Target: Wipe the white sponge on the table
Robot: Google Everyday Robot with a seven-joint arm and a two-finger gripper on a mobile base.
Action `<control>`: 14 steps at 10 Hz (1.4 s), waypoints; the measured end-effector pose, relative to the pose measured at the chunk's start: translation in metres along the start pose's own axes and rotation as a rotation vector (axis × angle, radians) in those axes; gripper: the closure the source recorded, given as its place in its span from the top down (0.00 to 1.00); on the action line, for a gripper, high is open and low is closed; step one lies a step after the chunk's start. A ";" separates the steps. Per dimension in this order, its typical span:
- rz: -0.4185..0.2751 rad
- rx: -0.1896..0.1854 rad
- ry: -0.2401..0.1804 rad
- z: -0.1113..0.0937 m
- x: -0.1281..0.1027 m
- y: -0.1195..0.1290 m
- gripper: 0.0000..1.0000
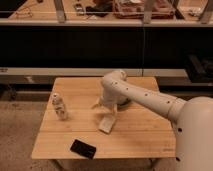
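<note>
The white sponge (106, 125) is a small cream block lying near the middle of the light-brown wooden table (140, 137). My gripper (105, 107) hangs from the white arm that reaches in from the right. It is just above and behind the sponge, close to it. I cannot see whether it touches the sponge.
A black phone (83, 148) lies near the table's front edge. A small white upright bottle-like figure (59, 106) stands at the left. A green bowl (124, 103) is mostly hidden behind the arm. Dark shelving stands behind the table.
</note>
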 end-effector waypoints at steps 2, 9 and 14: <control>0.023 -0.013 0.043 -0.010 0.011 0.018 0.80; 0.042 -0.060 0.063 -0.008 0.014 0.030 0.80; 0.200 -0.303 0.094 0.026 -0.008 0.069 0.80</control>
